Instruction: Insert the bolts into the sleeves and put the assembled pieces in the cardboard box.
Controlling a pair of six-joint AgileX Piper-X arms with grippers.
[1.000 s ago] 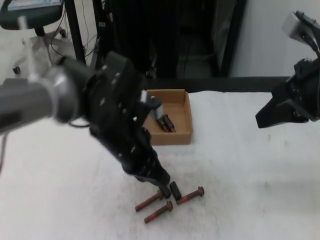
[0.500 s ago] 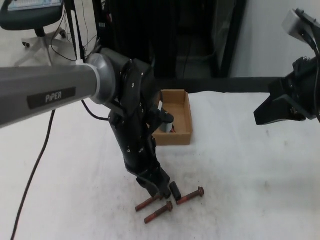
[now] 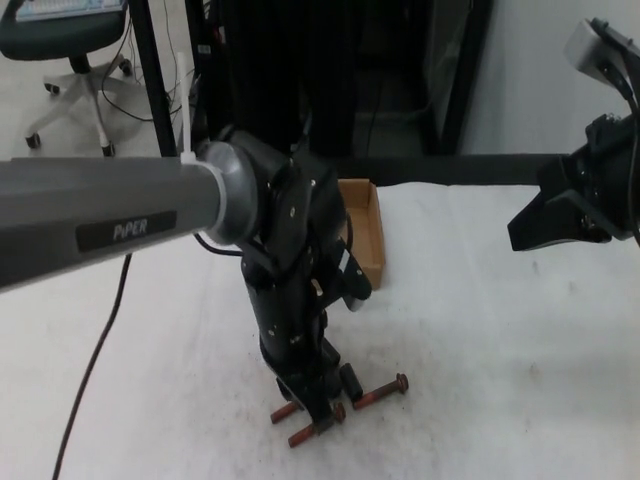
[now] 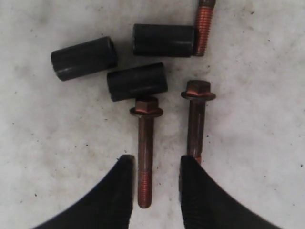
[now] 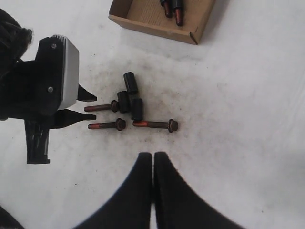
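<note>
Over the table (image 3: 500,350), left jaws spread astride a bolt (image 4: 145,143); right jaws pressed together.
Stiff, likely slick: pinch mid-shank.

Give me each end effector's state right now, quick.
Left end effector: open, straddling the threaded end of a bolt.
Right end effector: shut, holding nothing.

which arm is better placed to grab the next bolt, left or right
Left, most likely. The left gripper is open just over the bench, with the threaded end of a bolt between its fingers. The right gripper is shut and held high, well away from that bolt.
</note>
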